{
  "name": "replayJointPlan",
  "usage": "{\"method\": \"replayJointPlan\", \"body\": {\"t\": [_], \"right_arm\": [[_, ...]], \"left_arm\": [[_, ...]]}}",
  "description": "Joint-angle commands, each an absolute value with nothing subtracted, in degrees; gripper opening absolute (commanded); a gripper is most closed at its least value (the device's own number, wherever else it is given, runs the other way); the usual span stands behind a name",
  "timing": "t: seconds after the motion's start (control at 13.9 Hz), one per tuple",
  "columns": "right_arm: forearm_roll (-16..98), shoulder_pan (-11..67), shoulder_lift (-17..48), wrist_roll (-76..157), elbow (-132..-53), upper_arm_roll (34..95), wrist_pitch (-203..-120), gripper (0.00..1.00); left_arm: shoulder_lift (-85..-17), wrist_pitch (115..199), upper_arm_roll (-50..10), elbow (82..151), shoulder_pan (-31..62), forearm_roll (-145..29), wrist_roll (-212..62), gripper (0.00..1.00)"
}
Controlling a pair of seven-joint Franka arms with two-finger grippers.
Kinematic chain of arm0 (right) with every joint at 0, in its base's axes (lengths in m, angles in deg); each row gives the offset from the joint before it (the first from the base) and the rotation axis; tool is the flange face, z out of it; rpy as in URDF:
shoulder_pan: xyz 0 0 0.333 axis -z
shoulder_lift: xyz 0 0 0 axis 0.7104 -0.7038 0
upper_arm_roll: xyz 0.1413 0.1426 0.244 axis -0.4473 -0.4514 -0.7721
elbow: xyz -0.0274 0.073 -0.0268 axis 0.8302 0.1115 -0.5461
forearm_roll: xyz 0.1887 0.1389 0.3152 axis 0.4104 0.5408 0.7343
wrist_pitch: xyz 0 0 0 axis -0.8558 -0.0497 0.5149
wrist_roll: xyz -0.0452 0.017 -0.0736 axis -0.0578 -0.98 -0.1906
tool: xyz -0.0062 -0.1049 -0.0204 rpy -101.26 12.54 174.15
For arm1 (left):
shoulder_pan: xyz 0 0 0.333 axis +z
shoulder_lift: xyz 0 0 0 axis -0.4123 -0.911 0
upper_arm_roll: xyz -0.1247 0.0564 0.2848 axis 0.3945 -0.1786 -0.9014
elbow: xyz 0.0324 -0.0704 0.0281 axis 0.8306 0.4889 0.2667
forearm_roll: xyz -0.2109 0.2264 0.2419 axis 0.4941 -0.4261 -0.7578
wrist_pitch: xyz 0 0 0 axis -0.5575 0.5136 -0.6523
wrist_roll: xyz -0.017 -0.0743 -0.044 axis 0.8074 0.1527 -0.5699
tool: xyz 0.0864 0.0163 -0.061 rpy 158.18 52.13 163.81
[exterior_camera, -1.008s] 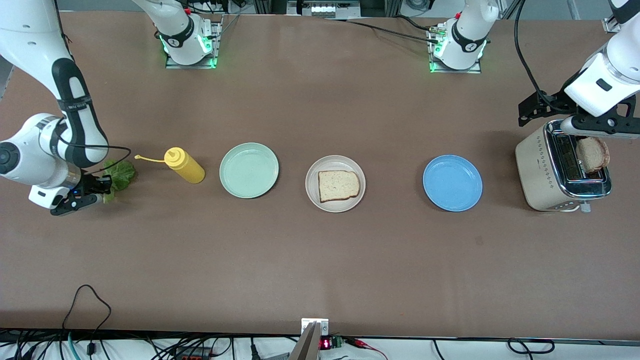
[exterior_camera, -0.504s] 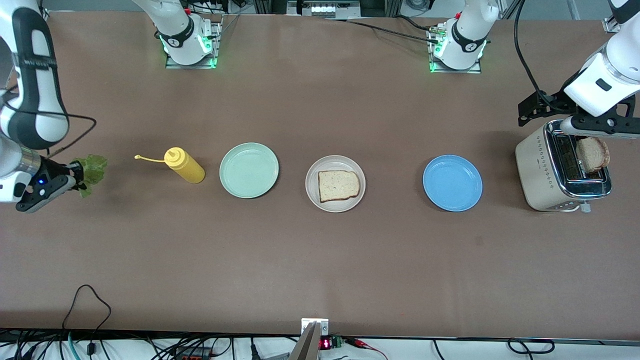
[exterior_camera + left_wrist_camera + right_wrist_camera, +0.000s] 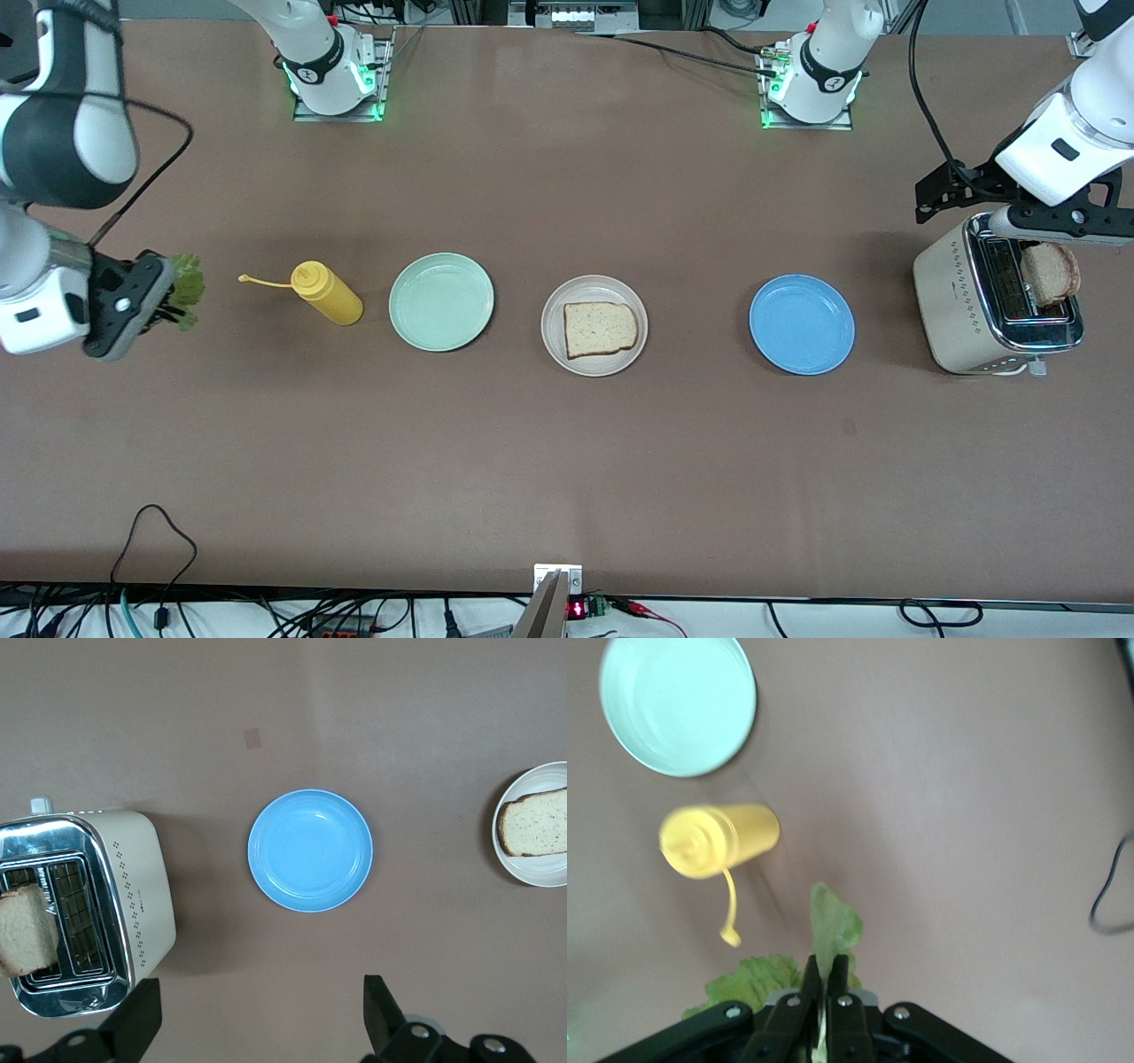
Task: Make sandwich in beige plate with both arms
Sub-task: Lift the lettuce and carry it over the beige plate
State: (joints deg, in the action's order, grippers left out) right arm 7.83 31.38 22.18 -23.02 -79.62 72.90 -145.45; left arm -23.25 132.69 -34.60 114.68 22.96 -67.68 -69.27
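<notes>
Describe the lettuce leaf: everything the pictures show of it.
The lettuce leaf is crinkly, light to mid green, with ruffled edges and a paler narrow tip. It is pinched between the closed fingers of the right gripper and held up in the air over the table's right-arm end, past the yellow squeeze bottle. In the right wrist view part of it sticks out ahead of the fingers while the rest bunches beside them. Only the gripper touches it; how much of it is hidden cannot be told.

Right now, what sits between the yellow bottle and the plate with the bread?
Front view: the mint green plate sits between the yellow bottle and the beige plate.
</notes>
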Motion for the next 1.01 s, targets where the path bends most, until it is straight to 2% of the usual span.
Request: {"method": "replayJointPlan", "body": {"t": [0.0, 0.36, 0.72, 0.94], "right_arm": [[7.57, 25.51, 21.96, -24.99, -78.07, 73.4, -144.17, 0.0], [10.46, 10.75, 20.83, -20.35, -77.55, 73.05, -146.09, 0.0], [17.58, -1.03, 12.23, -13.49, -75.44, 73.05, -161.72, 0.0], [17.77, -6.31, 4.59, -8.92, -70.71, 73.05, -168.84, 0.0]], "left_arm": [[-23.9, 131.34, -34.76, 113.05, 22.94, -67.12, -67.87, 1.0], [-23.9, 131.34, -34.76, 113.05, 22.86, -67.12, -67.87, 1.0], [-23.9, 131.34, -34.76, 113.05, 22.86, -67.12, -67.96, 1.0], [-23.9, 131.34, -34.76, 113.05, 22.86, -67.12, -67.96, 1.0]]}}
